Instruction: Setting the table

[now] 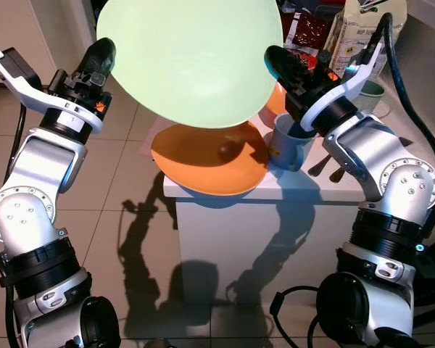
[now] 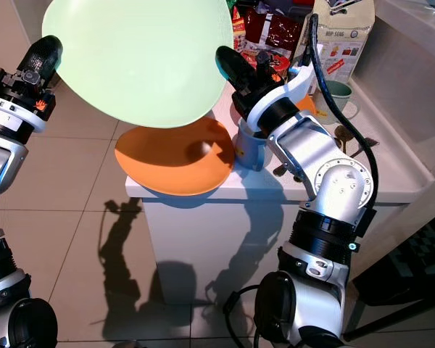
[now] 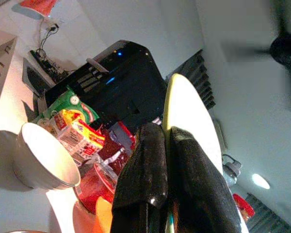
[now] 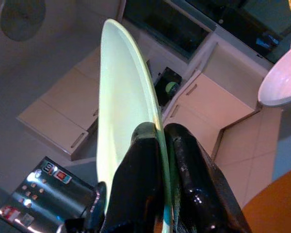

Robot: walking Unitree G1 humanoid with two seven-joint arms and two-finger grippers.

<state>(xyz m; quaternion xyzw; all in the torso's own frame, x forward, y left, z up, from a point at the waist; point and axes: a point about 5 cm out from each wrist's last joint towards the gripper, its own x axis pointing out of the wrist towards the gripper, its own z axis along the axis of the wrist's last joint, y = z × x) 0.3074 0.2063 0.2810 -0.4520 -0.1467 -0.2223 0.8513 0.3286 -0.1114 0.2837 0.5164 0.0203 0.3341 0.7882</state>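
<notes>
The pale green plate (image 1: 192, 58) hangs tilted high above the white table (image 1: 297, 190), its opposite rims pinched by the left gripper (image 1: 101, 58) and right gripper (image 1: 279, 61). It looks stiff, smooth, probably breakable; rim grips suit it. Below, an orange plate (image 1: 210, 163), then a blue mug (image 1: 286, 145) just right, crowd the landing spot.
</notes>
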